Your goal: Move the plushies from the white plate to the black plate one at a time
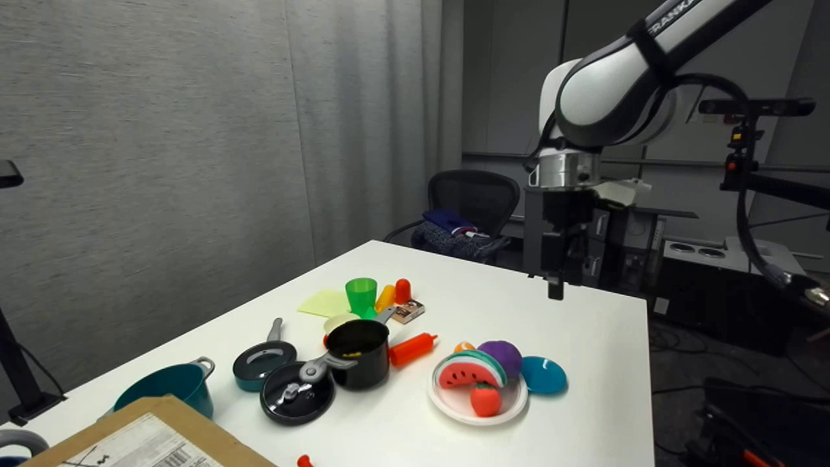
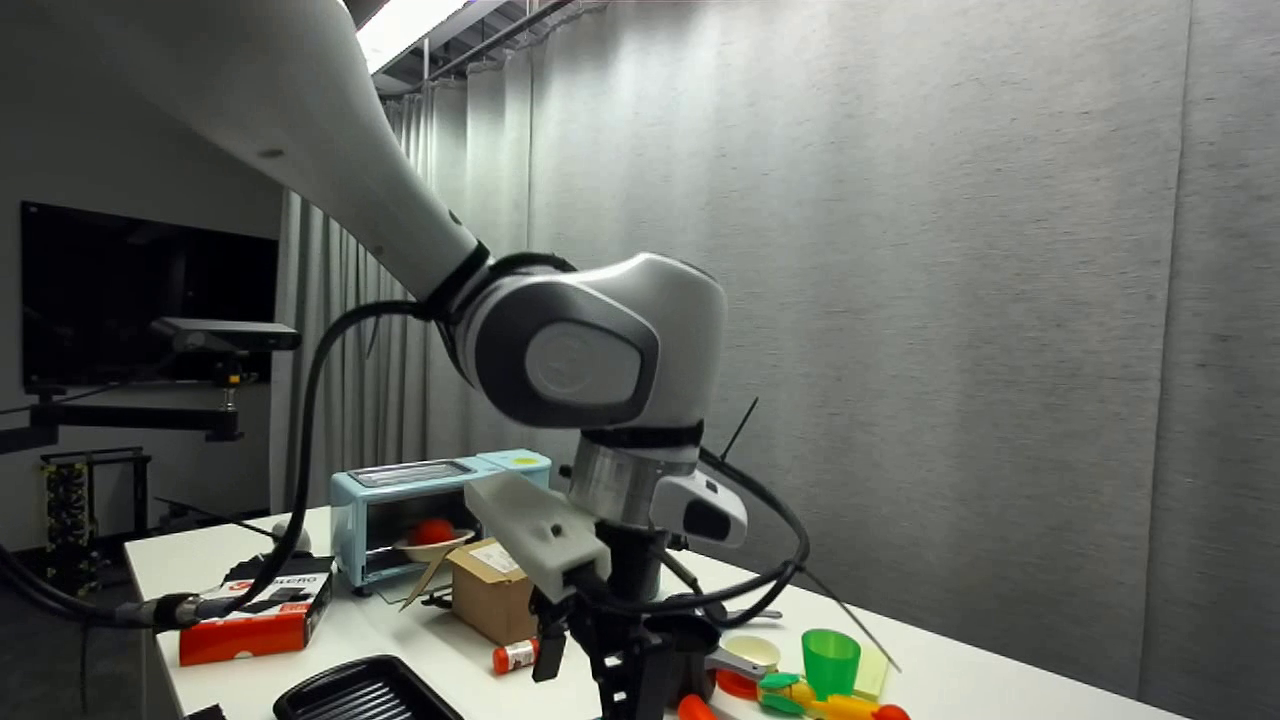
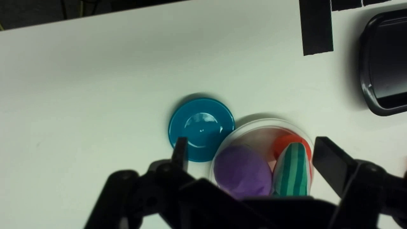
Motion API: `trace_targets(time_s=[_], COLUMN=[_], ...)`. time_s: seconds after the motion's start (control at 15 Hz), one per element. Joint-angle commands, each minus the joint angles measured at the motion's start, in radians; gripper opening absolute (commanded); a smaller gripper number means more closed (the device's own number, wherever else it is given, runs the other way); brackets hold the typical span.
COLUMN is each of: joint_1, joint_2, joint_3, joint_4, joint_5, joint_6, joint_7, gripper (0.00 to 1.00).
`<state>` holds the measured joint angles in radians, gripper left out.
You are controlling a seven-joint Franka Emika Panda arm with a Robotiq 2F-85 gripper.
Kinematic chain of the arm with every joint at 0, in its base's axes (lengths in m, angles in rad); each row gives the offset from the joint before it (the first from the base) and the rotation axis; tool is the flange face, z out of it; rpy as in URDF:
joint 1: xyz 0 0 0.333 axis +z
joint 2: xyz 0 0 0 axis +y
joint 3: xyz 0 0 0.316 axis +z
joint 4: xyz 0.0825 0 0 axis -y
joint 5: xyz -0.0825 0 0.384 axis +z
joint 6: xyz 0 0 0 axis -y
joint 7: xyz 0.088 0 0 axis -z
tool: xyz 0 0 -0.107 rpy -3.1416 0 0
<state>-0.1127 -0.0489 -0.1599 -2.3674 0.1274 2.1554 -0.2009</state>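
The white plate [image 1: 447,410] lies on the table and holds several plushies. They are a purple one [image 1: 502,358], a red-orange one [image 1: 485,401], a watermelon slice [image 1: 468,374] and a small orange one [image 1: 463,347] half hidden at the back. In the wrist view the purple plushie [image 3: 241,171] and the green-striped slice [image 3: 292,168] show between the fingers, with the red-orange one [image 3: 284,143] partly covered. A black ridged rectangular tray [image 3: 365,86], the likely black plate, is at the right; it also shows in an exterior view [image 2: 365,700]. My gripper [image 3: 251,144] is open, empty and well above the table.
A teal disc [image 1: 543,375] touches the white plate. A black pot [image 1: 360,357], a black lid [image 1: 292,402], a red bottle [image 1: 412,350] and a green cup [image 1: 361,295] stand nearby. A toaster oven [image 2: 430,510], cardboard box [image 2: 492,595] and red box [image 2: 260,625] are farther off.
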Motion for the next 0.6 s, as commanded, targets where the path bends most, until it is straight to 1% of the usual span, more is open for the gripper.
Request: trace_targets(time_s=[0.0, 0.2, 0.33, 0.53], joint_1=[0.014, 0.021, 0.030, 0.045], joint_2=[0.149, 0.212, 0.247, 0.315], joint_3=[0.032, 0.084, 0.116, 0.155], joint_4=[0.059, 0.105, 0.138, 0.203], joint_5=[0.093, 0.114, 0.110, 0.093], joint_6=[0.049, 0.086, 0.117, 0.129], joint_7=[-0.049, -0.046, -0.037, -0.017], gripper=[1.00, 1.00, 1.00, 1.00])
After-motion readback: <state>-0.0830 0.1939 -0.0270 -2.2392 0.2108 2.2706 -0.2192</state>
